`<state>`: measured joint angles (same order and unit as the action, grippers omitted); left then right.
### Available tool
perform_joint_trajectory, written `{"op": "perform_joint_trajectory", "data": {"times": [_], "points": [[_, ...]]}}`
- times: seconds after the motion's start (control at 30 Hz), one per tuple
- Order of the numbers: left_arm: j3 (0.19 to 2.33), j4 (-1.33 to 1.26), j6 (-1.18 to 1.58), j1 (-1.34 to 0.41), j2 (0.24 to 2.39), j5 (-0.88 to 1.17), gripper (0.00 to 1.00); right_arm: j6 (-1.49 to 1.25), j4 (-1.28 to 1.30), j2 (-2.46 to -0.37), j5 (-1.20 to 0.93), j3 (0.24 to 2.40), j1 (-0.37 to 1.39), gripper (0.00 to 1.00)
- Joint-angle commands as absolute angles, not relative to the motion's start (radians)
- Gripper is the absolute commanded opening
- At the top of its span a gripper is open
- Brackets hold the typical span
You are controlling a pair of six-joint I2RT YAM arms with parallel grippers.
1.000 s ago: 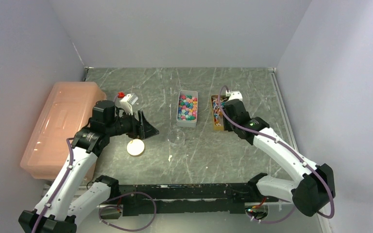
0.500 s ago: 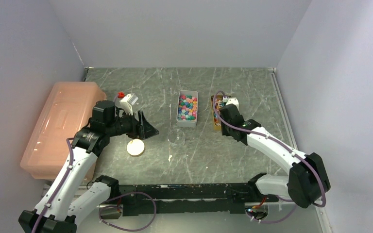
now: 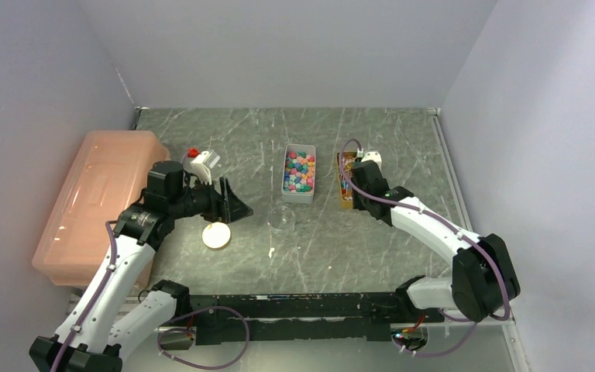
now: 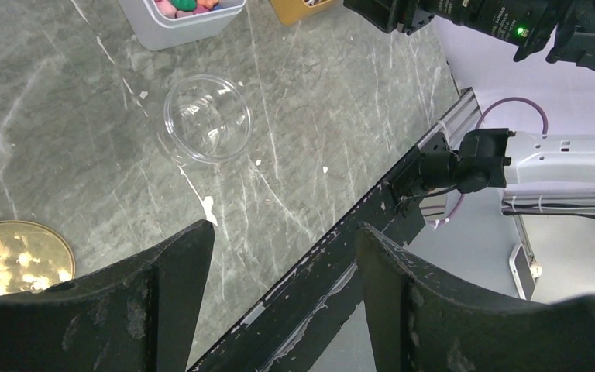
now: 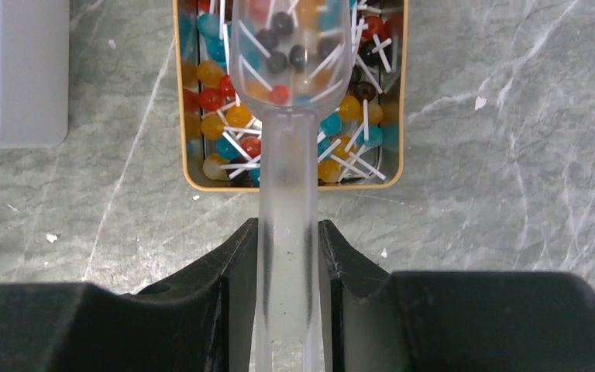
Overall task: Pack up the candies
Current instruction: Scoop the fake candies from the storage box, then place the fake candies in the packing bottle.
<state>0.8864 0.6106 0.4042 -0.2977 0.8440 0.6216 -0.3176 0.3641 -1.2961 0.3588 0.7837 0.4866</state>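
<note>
The candies (image 3: 298, 170) fill a grey bin (image 3: 297, 194) standing at mid-desk, its long sides running away from the arms. A narrow bare strip of desk (image 3: 403, 139) separates it from the tan tray (image 3: 345, 203) just to its right. The right claw (image 5: 287, 232) is clamped on the handle of a frosted clear scoop (image 5: 288, 139). The scoop's bowl hangs over the tray, above a jumble of lollipops (image 5: 217, 101) (round heads on white sticks, not the chunky sweets). Several show through the scoop's wall, and I cannot tell whether any lie inside it. In the right wrist view the tray's near rim runs just ahead of the fingertips, and the bin's wall fills the far left corner. The left claw (image 4: 283, 240) hangs wide open, gripping nothing, above the desk left of centre. Ahead of it a clear bowl (image 4: 207, 118) stands apart from the bin's near end, with marble showing all round it. A gold lid (image 4: 15, 258) lies flat beside the claw's left finger. A pink box (image 3: 101, 198) lines the desk's left edge, close by the left arm. A black rail (image 4: 341, 248) marks the near edge.
</note>
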Motion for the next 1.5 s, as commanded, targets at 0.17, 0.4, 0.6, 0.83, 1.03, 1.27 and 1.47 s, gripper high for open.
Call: {"op": "perform_joint_trajectory", "data": {"times": [0.17, 0.4, 0.6, 0.83, 1.03, 1.27, 1.47], "points": [[0.896, 0.601, 0.382, -0.298, 0.824, 0.613, 0.72, -0.265, 0.239, -1.335, 0.34, 0.849, 0.445, 0.0], [0.896, 0.609, 0.378, -0.298, 0.825, 0.603, 0.72, -0.258, 0.177, -1.395, 0.313, 0.861, 0.411, 0.0], [0.897, 0.61, 0.374, -0.298, 0.822, 0.599, 0.72, -0.224, 0.099, -1.398, 0.312, 0.822, 0.403, 0.0], [0.897, 0.61, 0.375, -0.298, 0.82, 0.595, 0.72, -0.207, 0.011, -1.309, 0.289, 0.716, 0.402, 0.0], [0.897, 0.61, 0.374, -0.298, 0.822, 0.595, 0.73, -0.219, 0.004, -1.203, 0.307, 0.645, 0.402, 0.0], [0.896, 0.61, 0.374, -0.298, 0.821, 0.596, 0.72, -0.223, -0.034, -1.08, 0.321, 0.565, 0.403, 0.0], [0.896, 0.612, 0.374, -0.298, 0.821, 0.594, 0.72, -0.231, 0.017, -0.988, 0.317, 0.555, 0.406, 0.0]]}}
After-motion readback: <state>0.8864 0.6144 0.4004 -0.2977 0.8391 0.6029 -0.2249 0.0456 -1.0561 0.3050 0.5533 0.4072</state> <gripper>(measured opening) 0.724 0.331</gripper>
